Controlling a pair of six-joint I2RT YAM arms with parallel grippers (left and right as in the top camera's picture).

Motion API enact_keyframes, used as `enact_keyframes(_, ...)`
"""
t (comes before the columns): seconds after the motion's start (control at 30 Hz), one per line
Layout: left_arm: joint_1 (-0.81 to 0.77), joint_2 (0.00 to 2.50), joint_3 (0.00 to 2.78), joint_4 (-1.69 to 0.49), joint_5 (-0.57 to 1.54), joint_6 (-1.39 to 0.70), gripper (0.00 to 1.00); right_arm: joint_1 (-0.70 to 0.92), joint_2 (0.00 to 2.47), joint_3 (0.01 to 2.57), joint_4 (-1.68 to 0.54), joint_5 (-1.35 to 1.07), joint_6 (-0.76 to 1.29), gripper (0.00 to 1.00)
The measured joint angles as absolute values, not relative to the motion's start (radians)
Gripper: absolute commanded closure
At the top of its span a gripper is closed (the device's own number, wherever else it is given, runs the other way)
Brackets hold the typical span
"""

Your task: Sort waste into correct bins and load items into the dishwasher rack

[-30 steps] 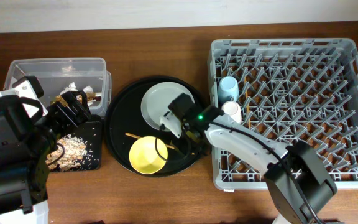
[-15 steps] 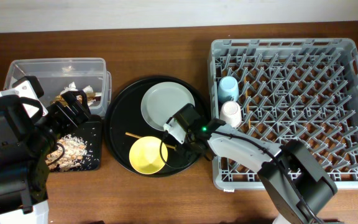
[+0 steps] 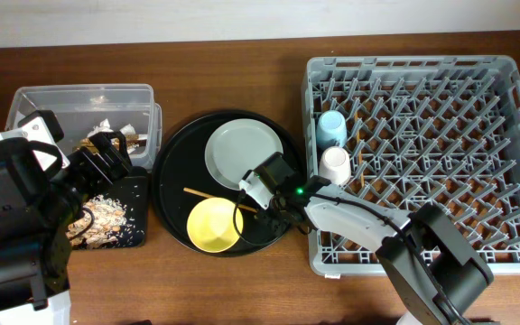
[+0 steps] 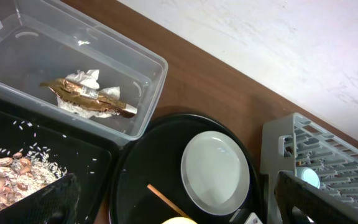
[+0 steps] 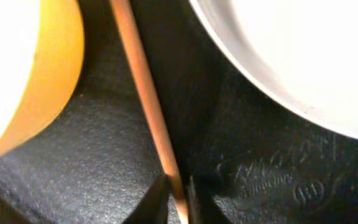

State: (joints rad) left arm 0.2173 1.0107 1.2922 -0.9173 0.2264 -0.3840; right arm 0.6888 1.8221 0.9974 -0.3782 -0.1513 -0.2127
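Note:
My right gripper (image 3: 262,200) is down in the large round black tray (image 3: 171,181), shut on a thin wooden chopstick (image 3: 208,196). In the right wrist view the fingertips (image 5: 179,193) pinch the chopstick (image 5: 143,93) between the yellow bowl (image 5: 23,68) and the grey-green plate (image 5: 303,56). The bowl (image 3: 215,224) and plate (image 3: 242,152) lie in the round tray. The blue cup (image 3: 330,128) and white cup (image 3: 336,165) stand in the grey rack (image 3: 441,153). My left gripper (image 4: 179,211) is open and empty above the bins.
The clear tub (image 3: 79,104) holds the white tissue and golden wrapper (image 4: 89,96). The shallow black tray (image 3: 136,194) holds crumbly food scraps (image 3: 106,215). The rack's left wall stands close to my right arm.
My right gripper moved from over the plate down toward the bowl and closed on the chopstick. The left arm has not moved.

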Motion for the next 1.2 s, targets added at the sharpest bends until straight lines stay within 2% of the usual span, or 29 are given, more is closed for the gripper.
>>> enact_keyframes(0.17,0.217,1.011,1.292,-0.917,0.226,-0.384,0.01,0.689,1.822,1.000,-0.384,-0.152,-0.213,0.96)
enact_keyframes(0.47,0.217,1.011,1.292,-0.917,0.226,-0.384,0.01,0.689,1.780,1.140,-0.572,-0.156,-0.213,0.96)
enact_keyframes(0.8,0.217,1.011,1.292,-0.917,0.226,-0.384,0.01,0.689,1.732,1.196,-0.579,-0.220,-0.212,0.96)
enact_keyframes(0.83,0.217,1.011,1.292,-0.917,0.226,-0.384,0.01,0.689,1.732,1.200,-0.580,-0.224,-0.212,0.92)
enact_keyframes(0.93,0.217,1.011,1.292,-0.917,0.226,-0.384,0.01,0.689,1.732,1.207,-0.620,-0.245,-0.210,0.72)
enact_keyframes(1.03,0.217,1.011,1.292,-0.917,0.226,-0.384,0.01,0.689,1.732,1.200,-0.624,-0.253,-0.214,0.68)
enact_keyframes(1.13,0.217,1.011,1.292,-0.917,0.226,-0.384,0.01,0.689,1.746,1.171,-0.620,-0.253,-0.233,0.70)
enact_keyframes(1.2,0.217,1.011,1.292,-0.918,0.226,-0.384,0.01,0.689,1.774,1.164,-0.599,-0.253,-0.241,0.81)
